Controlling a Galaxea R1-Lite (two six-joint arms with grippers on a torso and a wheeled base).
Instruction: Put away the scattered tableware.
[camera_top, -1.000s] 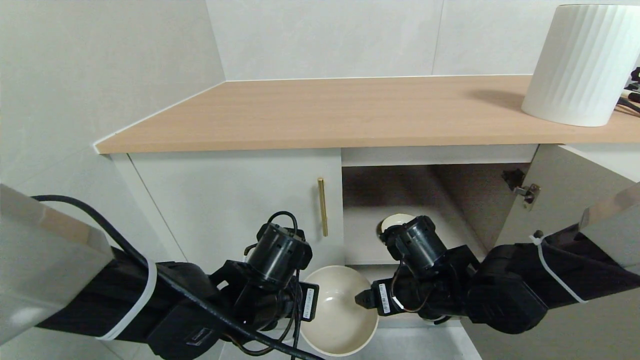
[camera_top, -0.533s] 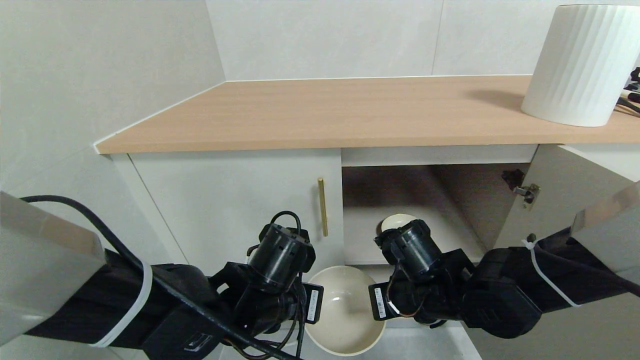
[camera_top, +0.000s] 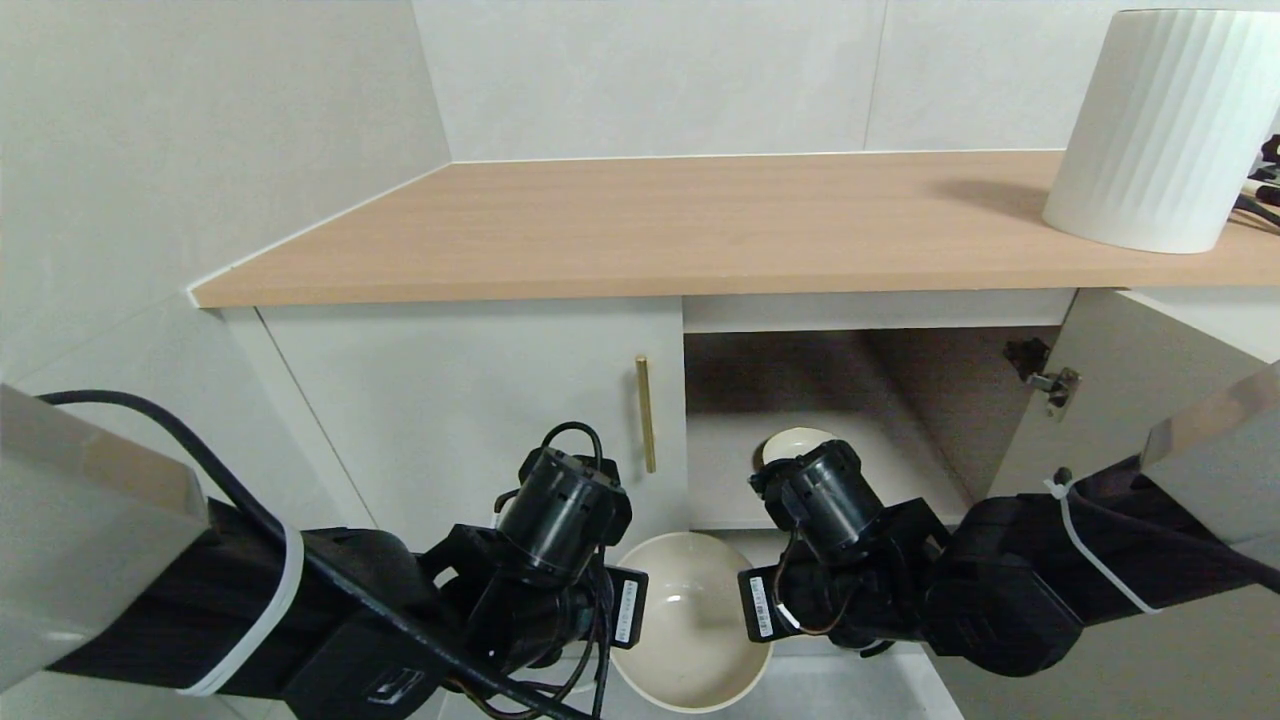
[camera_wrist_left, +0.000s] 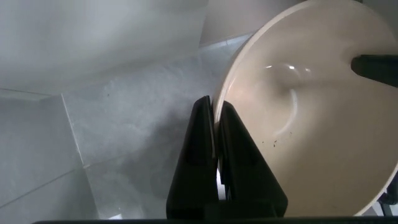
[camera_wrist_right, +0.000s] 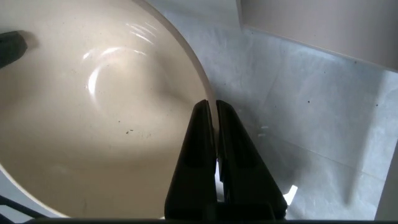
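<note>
The left gripper (camera_wrist_left: 215, 124) pinches one side of the rim of the bowl (camera_top: 690, 630), and the right gripper (camera_wrist_right: 216, 121) pinches the opposite side. The bowl hangs between them, mouth up, low before the open cabinet (camera_top: 800, 380) — a second bowl (camera_top: 795, 440) sits inside.

Your left arm (camera_top: 330, 600) and right arm (camera_top: 1010, 595) sit low, wrists angled toward each other. Your left gripper (camera_wrist_left: 215, 111) is clamped on one side of the bowl (camera_top: 690, 645) rim, and your right gripper (camera_wrist_right: 215, 111) is clamped on the opposite side.
</note>
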